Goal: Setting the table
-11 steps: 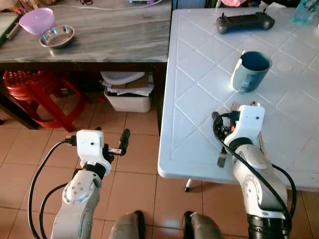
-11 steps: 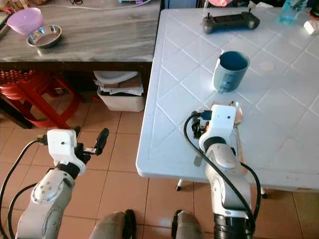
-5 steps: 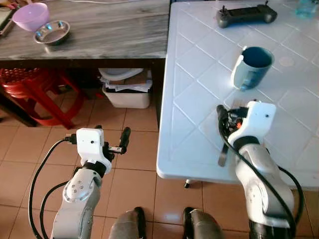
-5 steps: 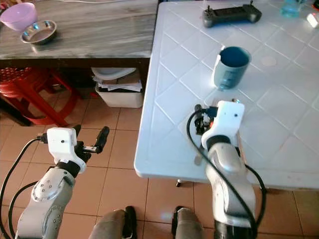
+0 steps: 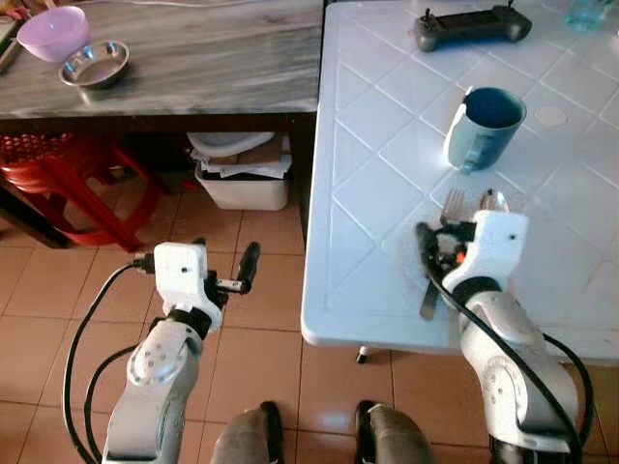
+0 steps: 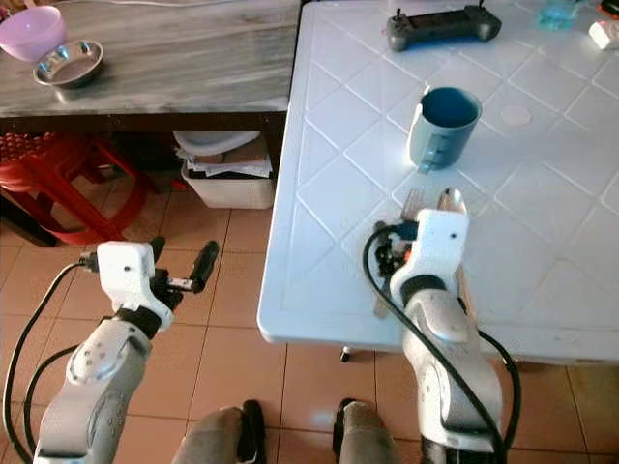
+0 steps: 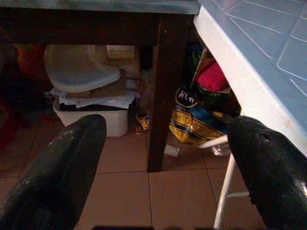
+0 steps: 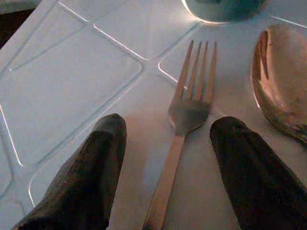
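Standing at the near edge of the white plastic table [image 5: 387, 145], with a grey wooden counter [image 5: 193, 58] butting against its left edge. On that counter, toward the far left corner, a purple bowl [image 5: 52, 32] and a steel bowl [image 5: 94, 64] touching or nearly so, likely stock waiting to be carried over. Beneath the counter, a red stool [image 5: 58, 179] and a white bin of papers [image 5: 242, 174].

On the table, along the far edge, a black controller [image 5: 472, 23]; nearer the middle, a blue mug [image 5: 482, 126] upright, handle toward the near edge. Just before the mug, a fork [image 8: 184, 124] and a spoon [image 8: 280, 81] lying side by side, tines and bowl pointing at the mug, handles toward the near edge: seemingly a place setting taking shape beside the cup.

Hovering low over the cutlery near the near edge, the right gripper [image 8: 165, 167], fingers spread wide and straddling the fork handle without pinching it; whether releasing or about to grasp, impossible to say. Hanging idle over the tiled floor left of the table, the left gripper [image 7: 168, 158], fingers also wide apart, holding nothing.

From the right wrist view, the fork's tines and clear gaps either side of the handle; from the head views, mostly hidden behind the wrist housing. From the left wrist view, bags and clutter under the table.
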### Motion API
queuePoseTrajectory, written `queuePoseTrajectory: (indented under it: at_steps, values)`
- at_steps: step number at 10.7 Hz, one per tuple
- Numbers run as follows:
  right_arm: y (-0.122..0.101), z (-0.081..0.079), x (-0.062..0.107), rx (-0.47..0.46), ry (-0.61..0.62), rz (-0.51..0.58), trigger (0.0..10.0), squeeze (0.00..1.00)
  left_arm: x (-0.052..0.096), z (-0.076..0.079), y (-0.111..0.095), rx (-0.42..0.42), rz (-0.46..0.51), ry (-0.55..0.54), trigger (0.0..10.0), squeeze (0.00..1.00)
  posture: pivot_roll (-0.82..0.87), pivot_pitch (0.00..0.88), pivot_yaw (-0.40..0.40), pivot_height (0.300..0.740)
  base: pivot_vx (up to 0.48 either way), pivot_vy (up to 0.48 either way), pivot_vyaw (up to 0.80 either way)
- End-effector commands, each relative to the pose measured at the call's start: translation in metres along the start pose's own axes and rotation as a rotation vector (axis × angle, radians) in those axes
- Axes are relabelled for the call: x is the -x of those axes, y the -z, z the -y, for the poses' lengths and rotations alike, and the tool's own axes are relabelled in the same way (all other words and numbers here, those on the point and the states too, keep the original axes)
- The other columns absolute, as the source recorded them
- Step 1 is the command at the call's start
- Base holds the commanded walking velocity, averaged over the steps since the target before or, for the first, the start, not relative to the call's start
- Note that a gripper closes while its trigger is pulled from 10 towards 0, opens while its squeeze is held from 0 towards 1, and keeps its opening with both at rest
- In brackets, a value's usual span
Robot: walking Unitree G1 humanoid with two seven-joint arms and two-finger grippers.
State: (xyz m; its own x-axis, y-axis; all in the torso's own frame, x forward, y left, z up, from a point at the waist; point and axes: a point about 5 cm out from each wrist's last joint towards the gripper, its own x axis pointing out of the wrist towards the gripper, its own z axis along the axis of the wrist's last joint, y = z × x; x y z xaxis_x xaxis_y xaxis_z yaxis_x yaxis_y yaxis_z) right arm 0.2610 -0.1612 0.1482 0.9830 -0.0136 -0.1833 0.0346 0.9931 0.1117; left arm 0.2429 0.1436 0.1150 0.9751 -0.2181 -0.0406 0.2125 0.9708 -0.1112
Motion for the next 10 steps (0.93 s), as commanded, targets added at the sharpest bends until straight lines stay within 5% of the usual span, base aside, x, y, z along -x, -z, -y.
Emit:
queuePoseTrajectory:
  at_steps: [1, 4, 5, 7, 8, 10]
  values:
    - [0.014, -0.005, -0.003, -0.018, -0.035, -0.076, 10.0, 0.0, 0.002, -0.002, 0.004, -0.005, -0.02, -0.003, 10.0, 0.0, 0.01, 0.2, 0.086, 0.74, 0.0, 0.0, 0.0]
    - [0.018, -0.007, -0.005, -0.013, -0.052, -0.11, 10.0, 0.0, 0.002, -0.002, 0.004, -0.004, -0.02, -0.002, 10.0, 0.0, 0.01, 0.2, 0.086, 0.74, 0.0, 0.0, 0.0]
    - [0.038, 0.004, -0.004, -0.026, -0.005, -0.291, 0.0, 0.0, 0.004, -0.002, 0.005, -0.001, -0.024, -0.001, 10.0, 0.0, 0.02, 0.218, 0.075, 0.74, 0.0, 0.0, 0.0]
    - [0.041, 0.012, -0.011, -0.01, 0.003, -0.347, 0.9, 0.0, 0.005, 0.0, 0.006, 0.009, -0.037, 0.02, 10.0, 0.0, 0.02, 0.221, 0.08, 0.74, 0.0, 0.0, 0.0]
    - [0.041, 0.014, -0.015, 0.001, -0.001, -0.349, 0.0, 0.0, 0.006, 0.002, 0.006, 0.008, -0.045, 0.044, 10.0, 0.0, 0.02, 0.227, 0.08, 0.74, 0.0, 0.0, 0.0]
    - [0.049, 0.013, -0.014, 0.003, -0.02, -0.409, 0.0, 0.0, 0.007, 0.002, 0.007, 0.002, -0.051, 0.055, 10.0, 0.0, 0.02, 0.232, 0.079, 0.74, 0.0, 0.0, 0.0]
